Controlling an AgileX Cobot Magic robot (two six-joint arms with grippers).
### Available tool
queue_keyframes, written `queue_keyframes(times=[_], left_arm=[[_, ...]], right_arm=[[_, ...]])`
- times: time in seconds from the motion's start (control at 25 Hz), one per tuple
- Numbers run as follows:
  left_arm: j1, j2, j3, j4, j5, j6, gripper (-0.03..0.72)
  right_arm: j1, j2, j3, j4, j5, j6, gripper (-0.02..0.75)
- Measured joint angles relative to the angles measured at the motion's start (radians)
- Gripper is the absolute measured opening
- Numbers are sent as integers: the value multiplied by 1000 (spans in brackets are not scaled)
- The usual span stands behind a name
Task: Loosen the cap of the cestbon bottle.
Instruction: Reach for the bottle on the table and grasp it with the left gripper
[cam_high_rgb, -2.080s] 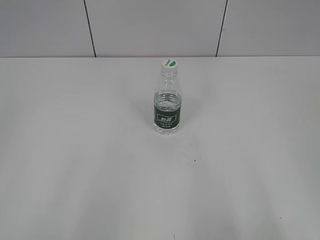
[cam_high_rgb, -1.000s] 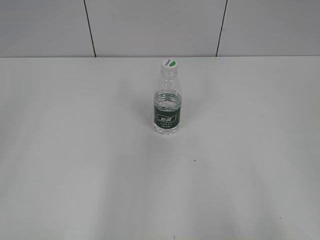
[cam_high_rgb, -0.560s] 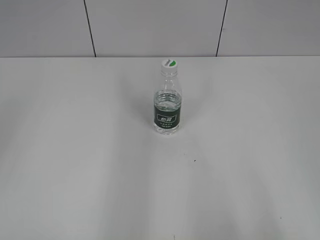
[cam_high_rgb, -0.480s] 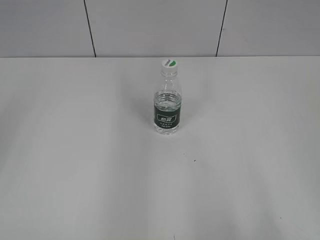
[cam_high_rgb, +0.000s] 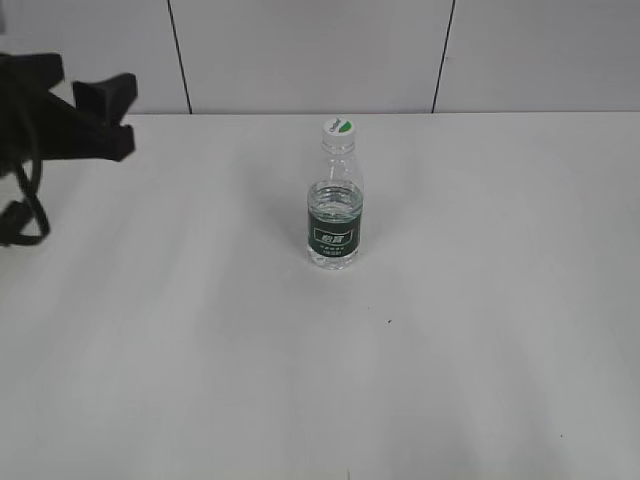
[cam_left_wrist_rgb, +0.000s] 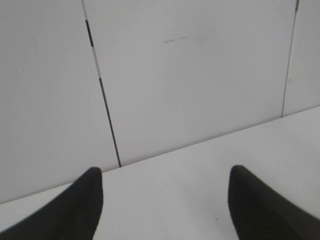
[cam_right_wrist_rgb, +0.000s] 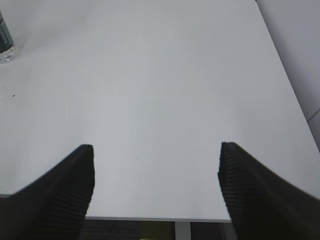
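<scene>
The cestbon bottle (cam_high_rgb: 333, 215) stands upright near the middle of the white table, clear with a dark green label band. Its white cap (cam_high_rgb: 339, 127) with a green mark sits on top. My left gripper (cam_high_rgb: 95, 105) is at the far left of the exterior view, well left of the bottle; in the left wrist view (cam_left_wrist_rgb: 162, 175) its jaws are open and empty, facing the back wall. My right gripper (cam_right_wrist_rgb: 156, 150) is open and empty over the table's near edge. The bottle's base (cam_right_wrist_rgb: 5, 45) shows at the top left of the right wrist view.
The white table (cam_high_rgb: 480, 300) ends at a grey panelled wall (cam_high_rgb: 300, 50) with dark seams. The table's near edge (cam_right_wrist_rgb: 150, 218) shows in the right wrist view, with dark floor below. A tiny dark speck (cam_high_rgb: 389, 321) lies right of the bottle.
My left arm has come into the exterior view at the far left; earlier no arm showed there. The bottle has not moved.
</scene>
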Motion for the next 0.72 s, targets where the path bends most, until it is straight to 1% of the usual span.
queue_keyframes(times=[0.08, 0.28, 0.4, 0.56, 0.64, 0.72], left_arm=[[-10, 87, 9, 46, -89, -42, 475], [-11, 300, 39, 171, -339, -182, 475], [-11, 404, 48, 263, -463, -220, 475], [-11, 504, 48, 383, -502, -230, 475], [-11, 530, 48, 419, -505, -234, 475], [-11, 545, 48, 430, -510, -234, 475]], right_arm=[[0, 0, 0, 0, 0, 0, 589], [0, 0, 0, 0, 0, 0, 589], [0, 0, 0, 0, 0, 0, 589], [0, 0, 0, 0, 0, 0, 589], [0, 0, 0, 0, 0, 0, 589], [0, 0, 0, 0, 0, 0, 589]])
